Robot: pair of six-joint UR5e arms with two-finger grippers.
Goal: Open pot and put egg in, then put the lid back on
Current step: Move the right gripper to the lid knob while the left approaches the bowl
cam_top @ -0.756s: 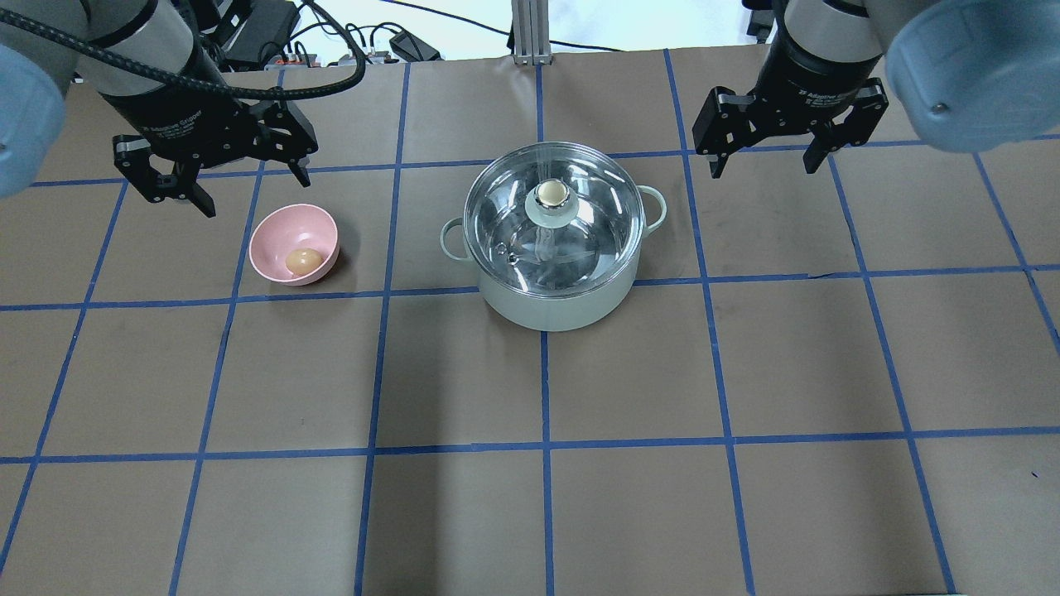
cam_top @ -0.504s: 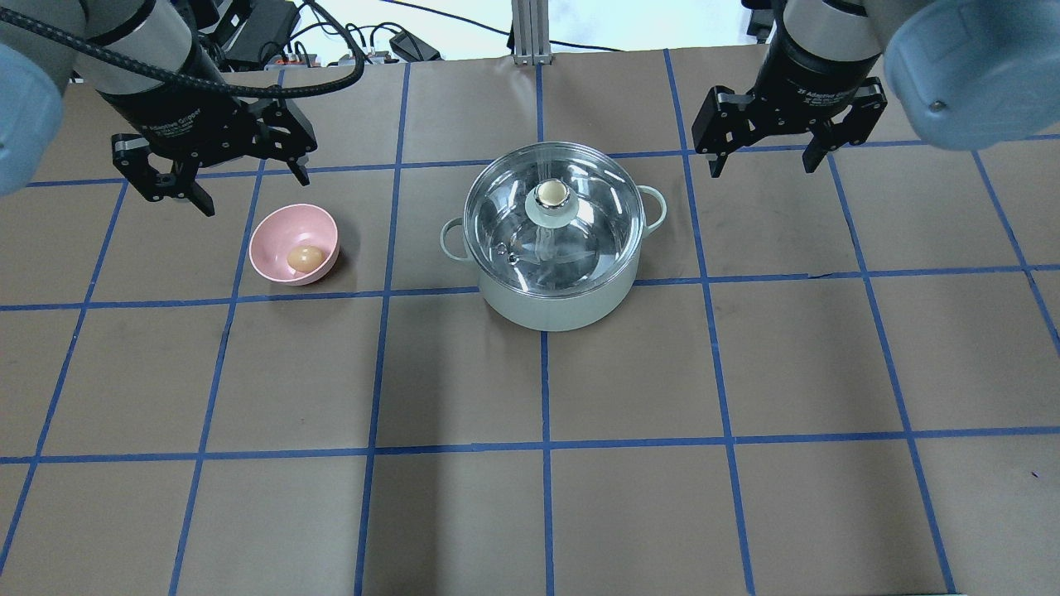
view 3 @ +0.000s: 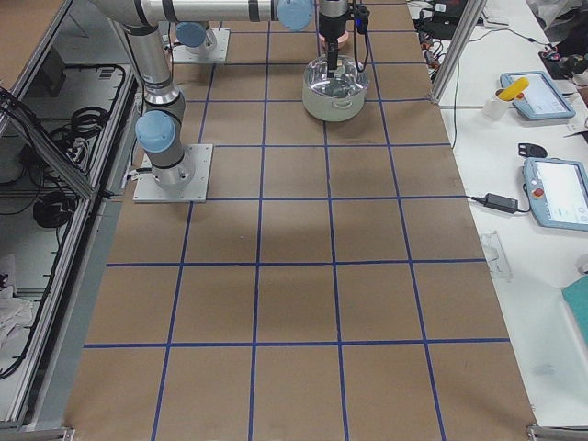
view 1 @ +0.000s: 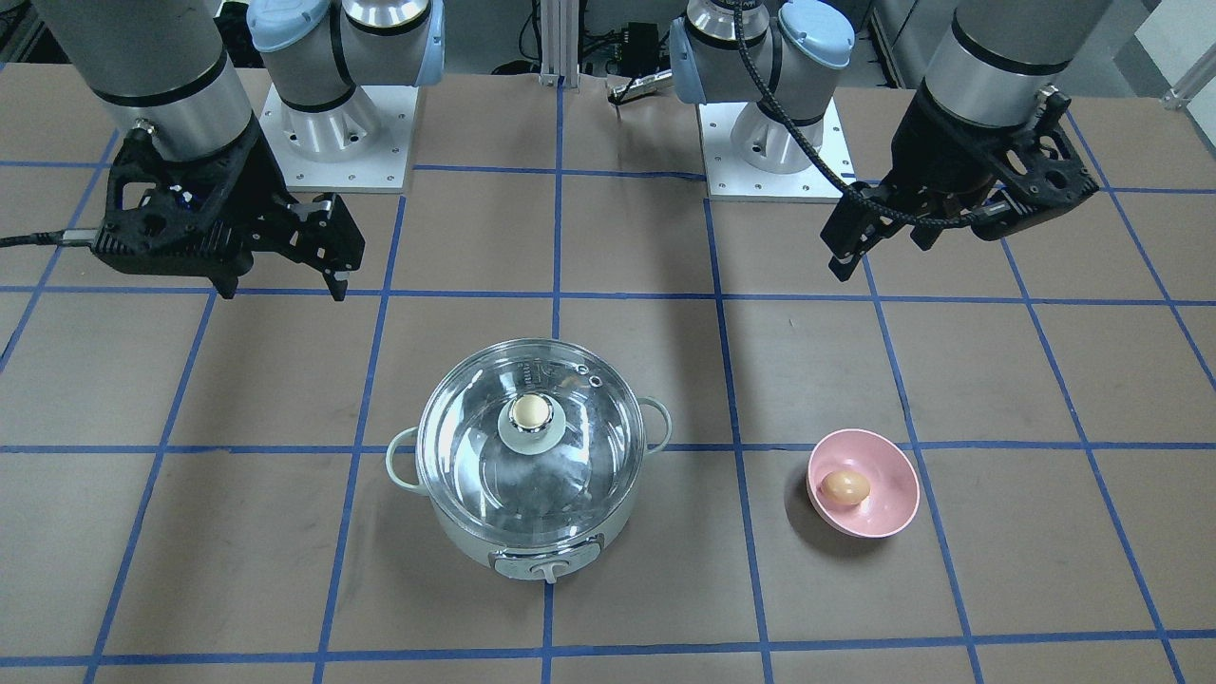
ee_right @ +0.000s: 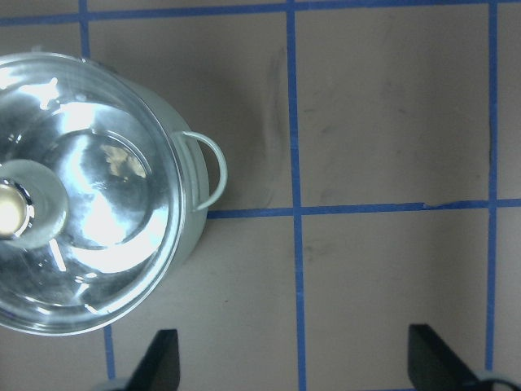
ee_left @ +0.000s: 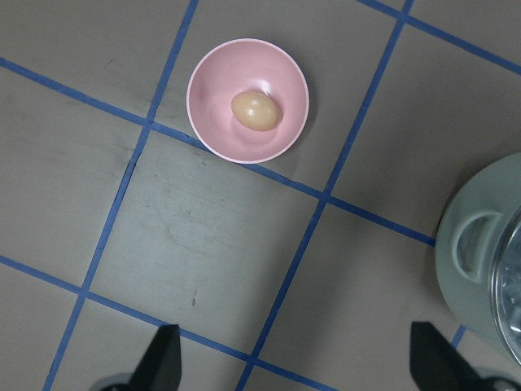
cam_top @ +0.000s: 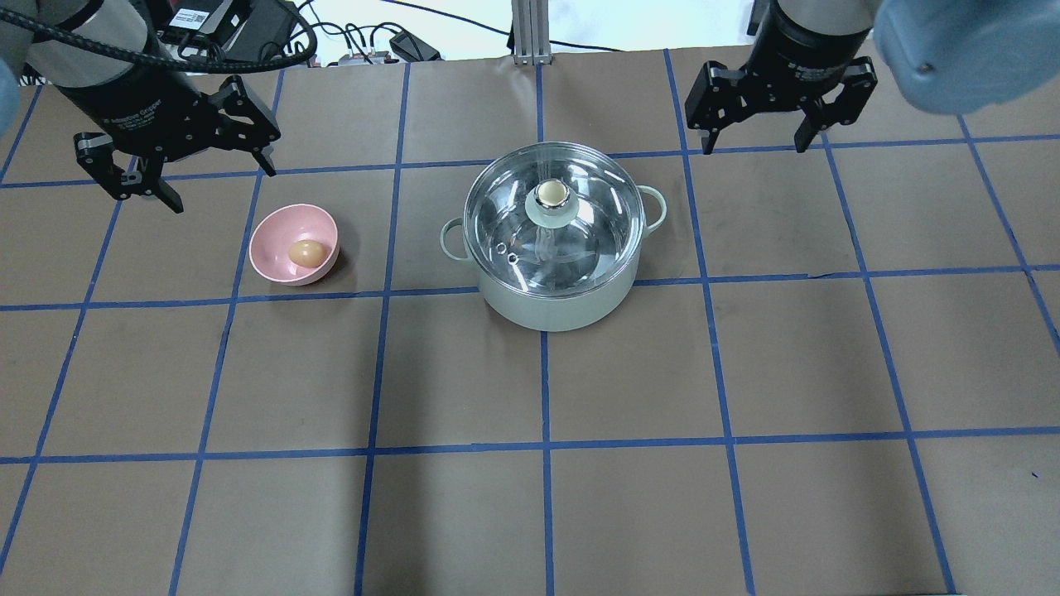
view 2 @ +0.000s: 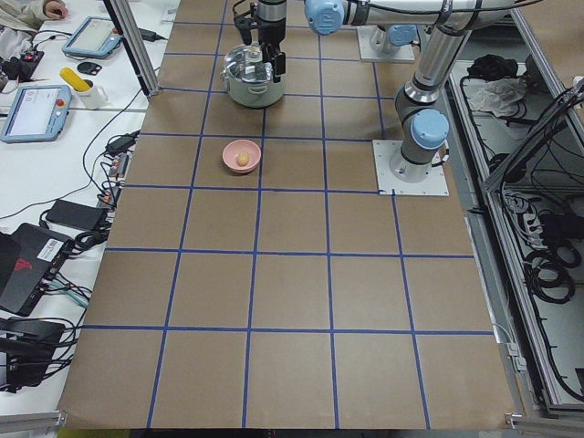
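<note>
Front-facing view, near edge first. The pot (view 1: pixel 532 541) stands on the table (view 1: pixel 237 532), control knob (view 1: pixel 549 570) toward camera. The lid (view 1: pixel 570 446) is seated on the pot; marking near its rim is too small to read. The egg (view 1: pixel 845 486) lies in a pink bowl (view 1: pixel 888 503), well apart from the pot on the robot's left.

Farther back, both claws hang above the table, released and empty. The left gripper (cam_top: pixel 222 189) is beyond the bowl, its body lettered "Adaptive Gripper". The right gripper (cam_top: pixel 754 149) is beyond the pot.
</note>
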